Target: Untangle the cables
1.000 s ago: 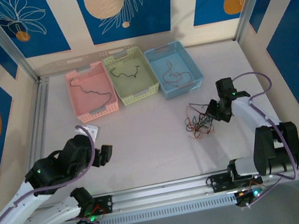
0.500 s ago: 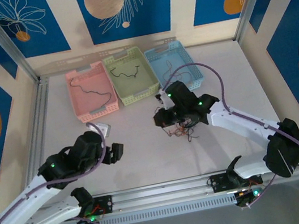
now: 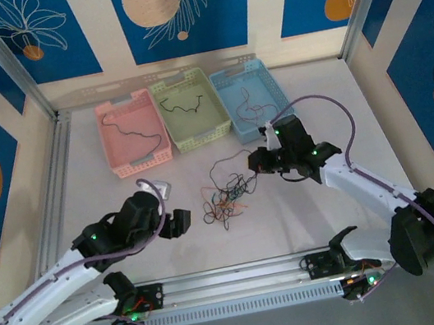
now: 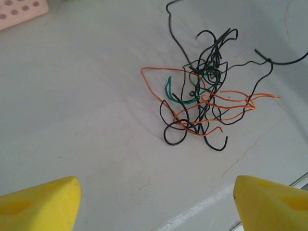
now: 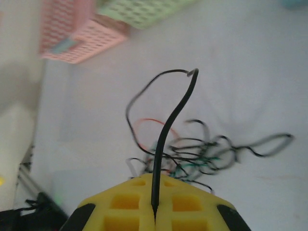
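The cables (image 3: 224, 195) lie as one tangle of black, orange and green strands mid-table; in the left wrist view the tangle (image 4: 202, 98) sits ahead of my fingers. To its left my left gripper (image 3: 179, 221) stands open, its yellow fingertips (image 4: 43, 202) wide apart, with bare table between them (image 4: 159, 207). My right gripper (image 3: 259, 160) is just right of the tangle and shut (image 5: 155, 211) on one black cable (image 5: 168, 125). That cable arches up from the pads and back down to the blurred tangle (image 5: 202, 154).
Three baskets stand in a row at the back: pink (image 3: 144, 164), green (image 3: 205, 138) and blue (image 3: 265, 128), each with a thin cable lying in it. A metal rail (image 3: 236, 274) runs along the near edge, between the arm bases.
The right arm swept left dragging the tangle from the right side to mid-table, then drew back right with the black cable. The left arm moved right and a little lower towards the tangle.
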{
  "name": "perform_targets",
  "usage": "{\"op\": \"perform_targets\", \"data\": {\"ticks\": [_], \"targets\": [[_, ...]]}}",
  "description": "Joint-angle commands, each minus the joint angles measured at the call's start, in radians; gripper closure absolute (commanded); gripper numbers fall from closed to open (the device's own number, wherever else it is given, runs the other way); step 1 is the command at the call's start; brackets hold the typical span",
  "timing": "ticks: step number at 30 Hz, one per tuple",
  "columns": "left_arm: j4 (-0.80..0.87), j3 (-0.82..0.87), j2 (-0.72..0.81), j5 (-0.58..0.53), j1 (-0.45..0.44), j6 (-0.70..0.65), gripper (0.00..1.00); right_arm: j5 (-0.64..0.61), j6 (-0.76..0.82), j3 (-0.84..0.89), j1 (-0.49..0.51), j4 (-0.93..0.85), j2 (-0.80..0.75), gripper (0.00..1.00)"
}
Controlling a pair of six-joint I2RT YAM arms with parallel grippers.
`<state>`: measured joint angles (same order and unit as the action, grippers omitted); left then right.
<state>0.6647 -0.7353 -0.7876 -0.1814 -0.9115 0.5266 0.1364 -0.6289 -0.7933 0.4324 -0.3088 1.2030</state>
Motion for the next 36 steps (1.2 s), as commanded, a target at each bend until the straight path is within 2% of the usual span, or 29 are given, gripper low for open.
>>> {"op": "perform_targets", "data": {"ticks": [1, 3, 9, 16, 20, 25, 31, 36], "targets": [[-0.089, 0.032, -0.046, 0.057, 0.008, 0.021, 0.18, -0.024, -0.014, 0.055, -0.04, -0.01, 0.0, 1.0], [-0.131, 0.038, -0.085, 0.08, 0.008, 0.023, 0.18, -0.018, -0.028, 0.092, -0.08, 0.001, -0.008, 1.0], [-0.265, 0.011, -0.243, 0.189, 0.005, -0.026, 0.2, 0.16, -0.087, 0.192, -0.25, 0.113, -0.011, 1.0], [-0.256, -0.11, -0.417, 0.207, -0.024, -0.204, 0.21, 0.208, -0.088, 0.186, -0.265, 0.132, 0.049, 1.0], [-0.26, -0.144, -0.474, 0.221, -0.029, -0.159, 0.22, 0.212, -0.088, 0.18, -0.268, 0.134, 0.063, 1.0], [-0.28, -0.078, -0.469, 0.217, -0.046, -0.04, 0.22, 0.219, -0.086, 0.181, -0.267, 0.138, 0.068, 1.0], [-0.312, -0.03, -0.47, 0.192, -0.162, 0.062, 0.24, 0.231, -0.084, 0.176, -0.268, 0.138, 0.084, 1.0], [-0.343, 0.022, -0.498, 0.148, -0.175, 0.139, 0.29, 0.235, -0.083, 0.177, -0.269, 0.139, 0.083, 1.0]]}}
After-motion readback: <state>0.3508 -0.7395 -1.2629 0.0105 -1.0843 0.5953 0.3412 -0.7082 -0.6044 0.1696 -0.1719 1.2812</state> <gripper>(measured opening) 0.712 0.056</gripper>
